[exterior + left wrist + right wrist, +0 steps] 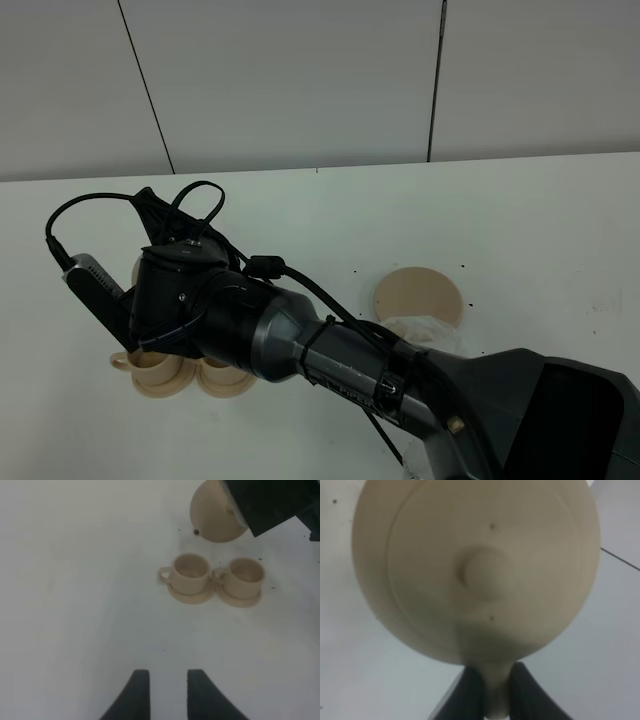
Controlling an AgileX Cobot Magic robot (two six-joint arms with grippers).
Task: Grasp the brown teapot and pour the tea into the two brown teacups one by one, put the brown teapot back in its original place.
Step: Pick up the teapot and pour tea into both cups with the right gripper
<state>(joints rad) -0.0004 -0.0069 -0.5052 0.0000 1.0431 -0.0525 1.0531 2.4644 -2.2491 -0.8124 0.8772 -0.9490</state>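
Observation:
The brown teapot [475,570] fills the right wrist view, seen lid-on, with its knob [482,575] in the middle. My right gripper [494,674] is shut on its loop handle. In the left wrist view the teapot [216,517] hangs tilted above the table just beyond the two brown teacups, its spout [196,531] pointing down near the left cup [190,571]. The other cup [246,574] stands beside it, each on a small saucer. My left gripper [165,692] hovers low, well short of the cups, open and empty. The flat tan disc [418,295] lies bare at centre right.
My right arm [340,355] reaches across from the lower right, and its wrist [180,290] covers the teapot and partly covers the cups [160,375] in the exterior high view. White tabletop [520,230] runs back to a grey panelled wall.

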